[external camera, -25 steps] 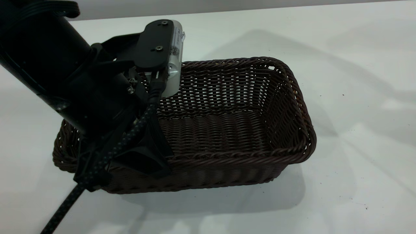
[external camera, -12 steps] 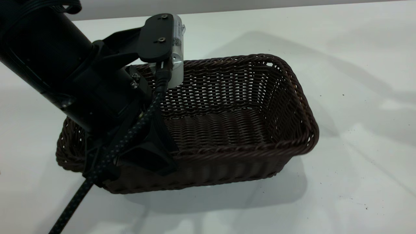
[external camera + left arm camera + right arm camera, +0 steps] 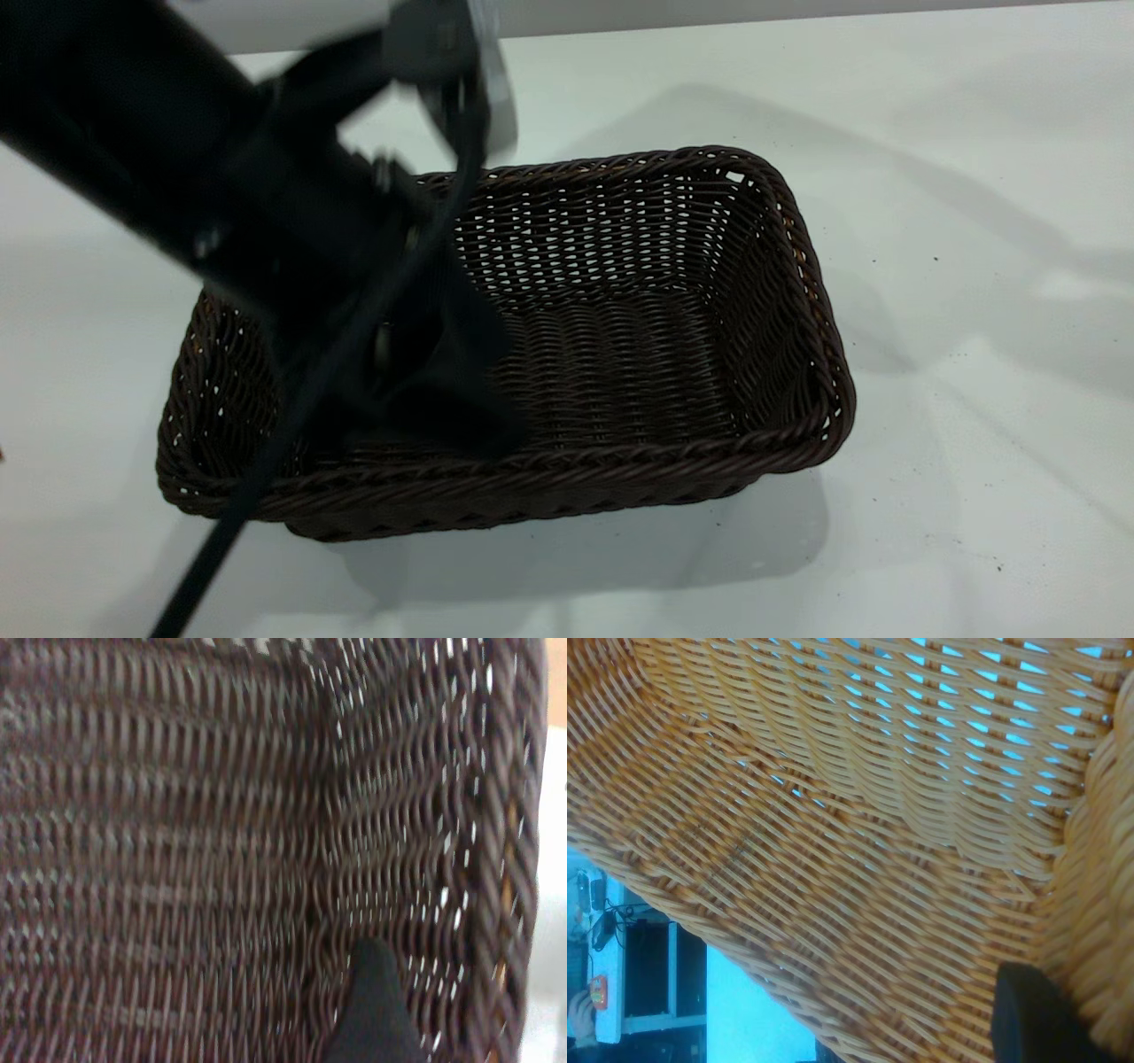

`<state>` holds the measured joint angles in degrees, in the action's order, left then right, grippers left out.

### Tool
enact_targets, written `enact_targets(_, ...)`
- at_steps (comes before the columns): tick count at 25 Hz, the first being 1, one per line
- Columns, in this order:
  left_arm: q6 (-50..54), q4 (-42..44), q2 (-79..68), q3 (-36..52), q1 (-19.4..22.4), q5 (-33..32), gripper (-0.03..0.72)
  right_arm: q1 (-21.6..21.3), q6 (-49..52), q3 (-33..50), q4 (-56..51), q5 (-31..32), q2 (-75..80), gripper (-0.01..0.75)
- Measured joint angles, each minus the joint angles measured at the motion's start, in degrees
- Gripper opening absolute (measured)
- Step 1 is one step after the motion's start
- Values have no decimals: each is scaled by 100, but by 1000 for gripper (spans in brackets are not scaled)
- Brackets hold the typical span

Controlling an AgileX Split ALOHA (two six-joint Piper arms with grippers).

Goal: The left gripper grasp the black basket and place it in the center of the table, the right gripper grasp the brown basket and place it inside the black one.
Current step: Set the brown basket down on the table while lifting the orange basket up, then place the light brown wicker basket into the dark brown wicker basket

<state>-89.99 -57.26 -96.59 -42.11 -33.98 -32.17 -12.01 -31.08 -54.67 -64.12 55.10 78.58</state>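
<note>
- Now I see the black basket (image 3: 638,354) flat on the white surface (image 3: 974,266), mid-frame.
- My left claw (image 3: 425,390) hangs blurred over its left end; grip state unclear.
- Right claw's finger (image 3: 1036,1014) sits against the brown basket (image 3: 833,815); grip unclear.

Exterior view: lighting is bright and even from above. The table (image 3: 974,310) shows soft, overlapping shadows and pale reflective patches toward its right edge. The black basket (image 3: 673,354) casts a diffuse shadow toward the near edge. The left gripper (image 3: 425,372) and its arm are heavily motion-blurred; the basket weave is sharp.

Left wrist view: dim, with the weave soft and smeared.

Right wrist view: the brown basket (image 3: 833,859) is backlit, with bright light passing through the gaps in its weave.
</note>
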Motion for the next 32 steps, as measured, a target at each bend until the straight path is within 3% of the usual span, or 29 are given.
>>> enact_targets(9,0,-1251,1467,0,3,-198,459,23,25,-5,225,32,442,111)
enact_targets(16,0,-1446,3095,0,3,78,459,564,199,-440,659,641,1227,111)
enact_targets(24,0,-1994,4738,0,3,1747,459,1481,825,-1382,1776,1407,1916,111)
enact_targets(32,0,-2123,5327,-23,3,3096,435,2351,778,-1900,2212,1512,2490,111)
